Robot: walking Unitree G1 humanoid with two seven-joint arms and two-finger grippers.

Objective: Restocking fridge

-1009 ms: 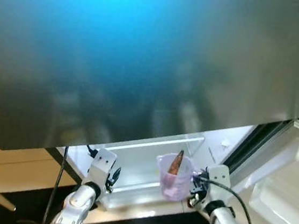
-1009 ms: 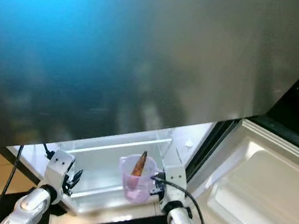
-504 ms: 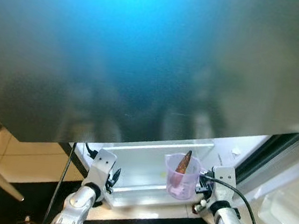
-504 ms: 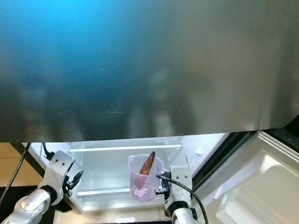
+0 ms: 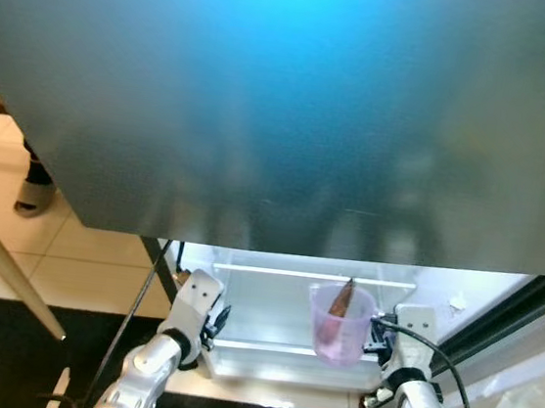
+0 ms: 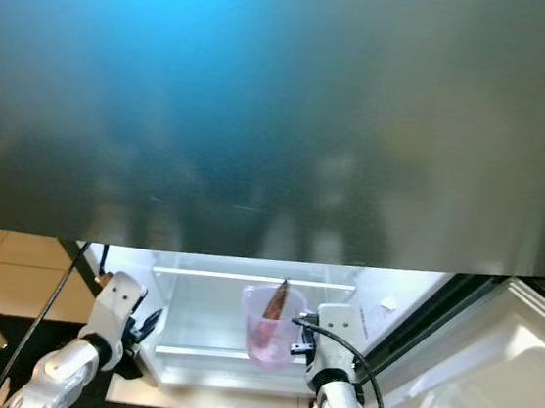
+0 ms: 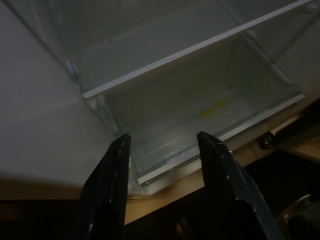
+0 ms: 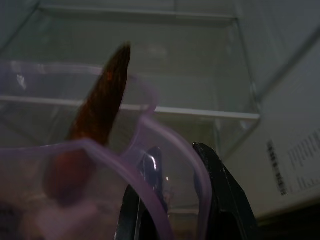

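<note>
your right gripper (image 8: 175,200) is clamped on the handle of a clear purple cup (image 5: 340,322), both fingers outside the wall, holding it upright in front of the open fridge's lower compartment. an orange-brown carrot (image 8: 100,112) stands tilted inside the cup, tip poking above the rim. your left gripper (image 7: 165,150) hovers with fingers apart, holding nothing, just before the front edge of the clear drawer (image 7: 210,105). the grey fridge door (image 5: 285,97) looms above, and the white inner door (image 6: 488,386) stands open on your right.
</note>
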